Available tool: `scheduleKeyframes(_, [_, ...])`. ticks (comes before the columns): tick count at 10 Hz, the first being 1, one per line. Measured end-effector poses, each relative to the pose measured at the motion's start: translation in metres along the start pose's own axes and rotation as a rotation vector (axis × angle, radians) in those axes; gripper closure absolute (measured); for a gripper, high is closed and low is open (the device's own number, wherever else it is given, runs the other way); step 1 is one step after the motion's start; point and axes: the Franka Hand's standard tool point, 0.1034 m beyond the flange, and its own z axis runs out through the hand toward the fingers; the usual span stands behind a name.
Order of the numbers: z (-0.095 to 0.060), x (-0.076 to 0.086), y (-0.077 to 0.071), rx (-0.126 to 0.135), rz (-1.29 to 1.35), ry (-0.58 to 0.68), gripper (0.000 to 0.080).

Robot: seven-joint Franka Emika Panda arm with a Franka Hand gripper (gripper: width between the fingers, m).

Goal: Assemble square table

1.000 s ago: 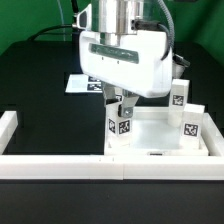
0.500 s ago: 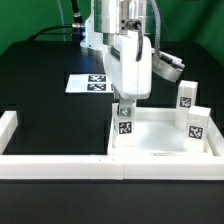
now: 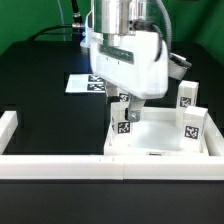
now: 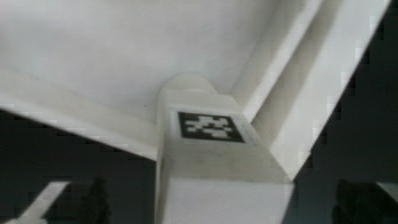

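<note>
Upright legs [image 3: 188, 112] crowding tabletop [image 3: 160, 135]

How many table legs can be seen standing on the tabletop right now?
4: one leg under the gripper at a tabletop corner, one behind it, two legs along the exterior view's right rim.

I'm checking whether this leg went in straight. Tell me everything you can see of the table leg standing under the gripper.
The leg is a short white post, plastic by its look, with a black-white tag on the face toward the camera. It stands about upright in the corner of the square table top at the exterior view's left. The gripper hangs right above it, its jaws apart. Whether they touch the leg, or whether it is fully seated, cannot be told.
</note>
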Motion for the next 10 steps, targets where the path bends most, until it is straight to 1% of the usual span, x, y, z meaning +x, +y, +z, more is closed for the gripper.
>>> scheduleKeyframes(1, [0.0000,-0.0004,-0.0003,0.000,-0.119,0.000,0.0152])
scheduleKeyframes(4, [0.0000,0.0003,0.0001,0.000,-0.314,0.000,0.0150])
scheduleKeyframes(6, [0.0003,-0.0016,-0.0007,-0.007,-0.508,0.004,0.0150])
scheduleKeyframes(7, [0.0004,-0.0024,-0.0010,-0.006,-0.562,0.003,0.0150])
scheduleKeyframes(10, [-0.0002,-0.0004,-0.0017,-0.012,-0.844,0.014,0.0150])
